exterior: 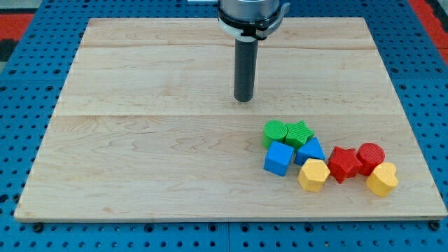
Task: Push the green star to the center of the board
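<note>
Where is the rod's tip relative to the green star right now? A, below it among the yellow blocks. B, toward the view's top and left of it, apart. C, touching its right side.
B: my tip stands on bare board, clear of the green star.

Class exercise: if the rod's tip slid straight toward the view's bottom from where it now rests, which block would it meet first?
Probably none: my tip sits just left of the green round block and green star, so it likely passes them, though depth is uncertain.
</note>
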